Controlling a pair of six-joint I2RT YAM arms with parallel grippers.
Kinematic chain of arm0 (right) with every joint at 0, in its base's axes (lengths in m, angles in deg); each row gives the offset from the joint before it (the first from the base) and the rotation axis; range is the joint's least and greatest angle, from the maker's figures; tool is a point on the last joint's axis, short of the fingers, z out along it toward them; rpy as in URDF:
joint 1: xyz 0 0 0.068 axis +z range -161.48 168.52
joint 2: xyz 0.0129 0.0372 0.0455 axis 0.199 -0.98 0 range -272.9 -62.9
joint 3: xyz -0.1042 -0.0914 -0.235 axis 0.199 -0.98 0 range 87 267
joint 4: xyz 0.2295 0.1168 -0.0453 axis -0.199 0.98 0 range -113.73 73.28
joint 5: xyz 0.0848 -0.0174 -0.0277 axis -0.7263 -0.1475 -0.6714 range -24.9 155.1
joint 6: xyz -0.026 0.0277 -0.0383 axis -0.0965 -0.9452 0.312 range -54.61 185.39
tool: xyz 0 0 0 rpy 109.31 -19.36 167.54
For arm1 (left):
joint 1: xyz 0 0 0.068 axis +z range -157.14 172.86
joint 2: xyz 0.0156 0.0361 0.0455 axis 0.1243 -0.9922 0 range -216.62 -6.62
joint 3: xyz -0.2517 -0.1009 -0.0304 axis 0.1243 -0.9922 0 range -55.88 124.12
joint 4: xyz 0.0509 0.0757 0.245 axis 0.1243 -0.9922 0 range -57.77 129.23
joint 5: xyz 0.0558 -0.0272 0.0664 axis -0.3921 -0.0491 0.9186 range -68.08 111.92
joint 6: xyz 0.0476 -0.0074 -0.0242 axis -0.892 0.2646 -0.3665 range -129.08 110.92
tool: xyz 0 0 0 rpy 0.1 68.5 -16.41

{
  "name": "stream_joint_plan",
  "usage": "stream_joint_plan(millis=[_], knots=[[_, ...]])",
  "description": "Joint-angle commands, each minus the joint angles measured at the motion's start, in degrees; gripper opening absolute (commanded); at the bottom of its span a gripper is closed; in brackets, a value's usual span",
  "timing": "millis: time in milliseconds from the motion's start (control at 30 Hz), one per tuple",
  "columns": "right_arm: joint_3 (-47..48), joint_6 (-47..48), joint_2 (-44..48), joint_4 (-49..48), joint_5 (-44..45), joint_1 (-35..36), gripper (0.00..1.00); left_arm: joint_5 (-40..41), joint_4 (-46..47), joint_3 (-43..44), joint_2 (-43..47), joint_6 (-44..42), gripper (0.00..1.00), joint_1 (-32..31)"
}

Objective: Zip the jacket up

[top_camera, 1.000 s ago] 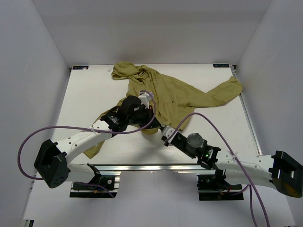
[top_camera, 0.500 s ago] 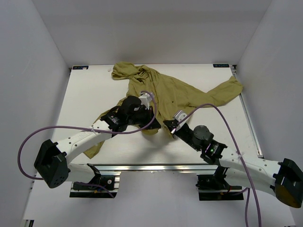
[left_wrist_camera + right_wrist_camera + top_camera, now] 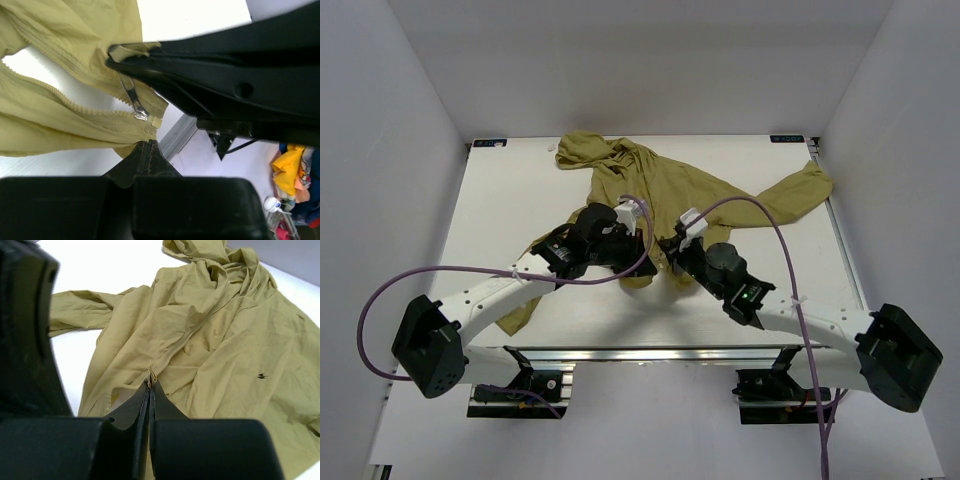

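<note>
**Garment.** One jacket (image 3: 690,200) of thin olive-mustard cloth, matte and heavily creased. It lies rumpled on the white table (image 3: 510,190), across the centre and upper part of the top view.
- The hood (image 3: 582,150) is bunched at upper centre-left.
- One long sleeve (image 3: 790,195) stretches to the upper right.
- The other sleeve (image 3: 520,312) trails to the lower left, under the left arm.
- A small dark mark (image 3: 262,376) sits on the cloth at the right of the right wrist frame.

**Zipper.** Two rows of cloth-coloured teeth (image 3: 75,114) stand parted at the left of the left wrist frame and converge toward its lower centre. A silver metal pull (image 3: 134,100) hangs where they meet. In the right wrist frame the seam (image 3: 170,357) runs up and to the right from the fingertips.

**Holders.**
- The left gripper (image 3: 148,146) has black wedge-shaped fingers pressed fully together. Their tips pinch the jacket's bottom hem just below the pull.
- The right gripper (image 3: 149,389) has black fingers closed to a hairline slit, nipping the small cloth tab at the end of the zipper pull. Its body fills the upper right of the left wrist frame, with its tip on that tab just above the pull.
- The two sit just beside each other at the jacket's lower edge, centre of the top view.

**Fittings.** Purple cables (image 3: 380,290) loop from the arms.
</note>
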Motion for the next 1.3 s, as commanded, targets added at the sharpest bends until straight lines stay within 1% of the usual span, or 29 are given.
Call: stream_joint_plan(millis=[0, 67, 167, 233, 300, 433, 500, 567, 633, 667, 700, 767, 800, 833, 867, 900, 933, 967, 1000, 1100, 1133, 1167, 1200, 1233, 1267], knots=[[4.6, -2.7, -3.1, -5.9, 2.9, -4.3, 0.00, -5.4, -6.0, 1.0, 2.5, -2.2, 0.00, -0.6], [4.9, -3.0, -4.3, -7.3, 1.3, -5.8, 0.00, -5.7, -7.1, 1.0, 2.6, -2.5, 0.00, -0.6], [7.6, -2.0, -7.4, -6.0, 1.9, -6.1, 0.00, -7.2, -7.9, 1.3, 2.9, -3.1, 0.00, -0.6], [9.0, -1.8, -9.4, -5.2, 0.8, -7.3, 0.00, -8.1, -8.0, 1.2, 3.5, -3.3, 0.00, -0.7], [8.8, -1.5, -11.0, -8.0, -1.9, -8.3, 0.00, -8.9, -8.8, 0.9, 3.8, -3.6, 0.00, -0.6], [10.9, -0.7, -15.4, -11.9, -2.5, -10.4, 0.00, -11.0, -11.3, 0.1, 4.2, -3.7, 0.00, -0.6], [13.8, -0.7, -19.3, -13.2, -3.1, -12.6, 0.00, -11.7, -13.3, -0.8, 4.6, -3.6, 0.00, -0.7], [17.9, -0.7, -22.4, -14.0, -4.1, -14.4, 0.00, -12.8, -15.3, -3.1, 5.2, -2.6, 0.00, -0.6], [20.5, -0.7, -27.4, -15.5, -5.3, -16.9, 0.00, -13.6, -17.2, -5.6, 5.3, -1.1, 0.00, -0.6], [21.8, -0.7, -29.0, -17.9, -5.6, -17.5, 0.00, -13.9, -17.6, -6.1, 5.3, -0.5, 0.00, -0.6], [24.6, -0.7, -32.4, -18.6, -5.4, -18.5, 0.00, -14.0, -18.1, -6.6, 5.4, 0.3, 0.00, -0.6], [28.4, -0.7, -35.9, -19.5, -5.5, -19.6, 0.00, -14.6, -17.4, -8.7, 6.2, 2.0, 0.00, -0.4], [32.4, 0.8, -39.6, -19.7, -6.3, -20.7, 0.00, -15.0, -17.0, -9.3, 6.5, 3.3, 0.00, -0.2], [34.4, 1.2, -41.6, -20.0, -6.5, -21.3, 0.00, -15.3, -16.6, -9.9, 6.6, 3.8, 0.00, 0.1], [36.7, 1.2, -45.3, -20.2, -6.4, -21.7, 0.00, -15.5, -16.7, -10.3, 6.7, 4.2, 0.00, 0.6], [41.6, 1.3, -47.2, -20.1, -6.4, -22.8, 0.00, -16.1, -16.9, -10.4, 6.2, 4.6, 0.00, 0.8], [44.1, 1.2, -49.2, -20.2, -6.4, -23.4, 0.00, -16.4, -17.5, -10.4, 6.0, 5.0, 0.00, 1.0], [46.8, 1.1, -53.0, -20.0, -6.4, -23.8, 0.00, -16.6, -18.0, -10.3, 5.6, 5.7, 0.00, 1.2], [52.8, 1.4, -55.0, -19.3, -6.2, -24.7, 0.00, -17.5, -18.1, -10.5, 5.2, 6.4, 0.00, 1.4], [62.3, 2.7, -63.6, -17.7, -4.2, -25.7, 0.00, -19.1, -18.8, -11.8, 5.1, 8.5, 0.00, 3.2], [70.3, 2.7, -66.0, -16.3, -3.7, -26.0, 0.00, -19.9, -18.8, -12.2, 5.3, 9.0, 0.00, 3.5], [74.6, 2.4, -70.7, -13.1, -2.8, -26.2, 0.00, -20.1, -19.1, -12.4, 5.4, 9.8, 0.00, 4.2], [78.9, 2.4, -73.2, -11.7, -3.1, -26.8, 0.00, -20.1, -19.3, -12.3, 5.4, 10.1, 0.00, 4.4], [88.3, 2.4, -75.8, -8.8, -3.2, -27.1, 0.00, -19.8, -20.2, -12.2, 5.5, 10.3, 0.00, 4.5], [93.2, 2.2, -81.2, -7.1, -2.7, -27.7, 0.00, -19.8, -20.4, -12.2, 5.7, 11.1, 0.00, 4.6]])
